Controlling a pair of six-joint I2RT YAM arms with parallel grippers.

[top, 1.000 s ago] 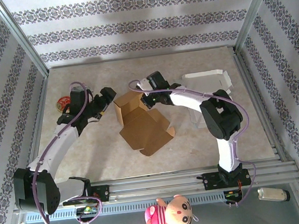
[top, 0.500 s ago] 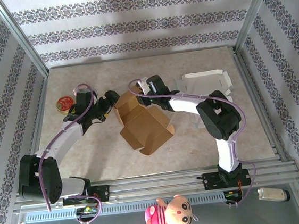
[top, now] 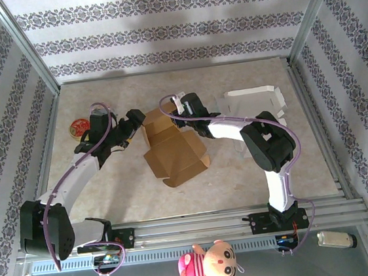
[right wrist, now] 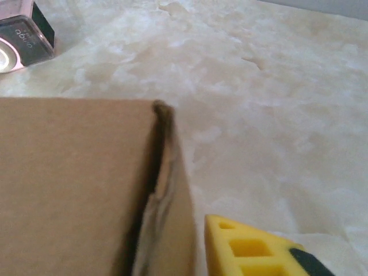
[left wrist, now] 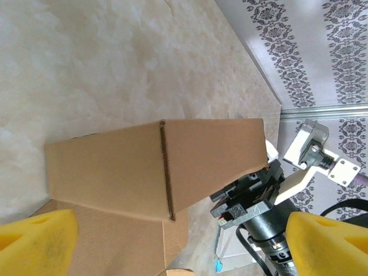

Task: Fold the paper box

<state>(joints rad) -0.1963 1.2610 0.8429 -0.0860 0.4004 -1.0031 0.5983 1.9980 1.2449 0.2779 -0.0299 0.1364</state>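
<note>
The brown paper box (top: 172,151) lies half-formed in the middle of the table, one wall raised at the far end and flaps spread toward me. My left gripper (top: 132,122) stands open just left of that raised wall. In the left wrist view its yellow fingertips (left wrist: 35,241) are spread wide with the box wall (left wrist: 149,167) ahead of them. My right gripper (top: 180,115) is at the wall's right end. In the right wrist view its yellow finger (right wrist: 253,250) sits close beside the cardboard edge (right wrist: 167,190) with a thin gap; the other finger is hidden behind the card.
A flat white paper box (top: 254,101) lies at the back right, behind the right arm. A round red item (top: 77,127) sits at the left edge. A plush toy (top: 208,264) and a white cylinder (top: 336,239) lie past the near rail.
The box has slid and turned a little to the left. My left gripper stayed beside its raised wall. The right gripper's jaws parted slightly.
</note>
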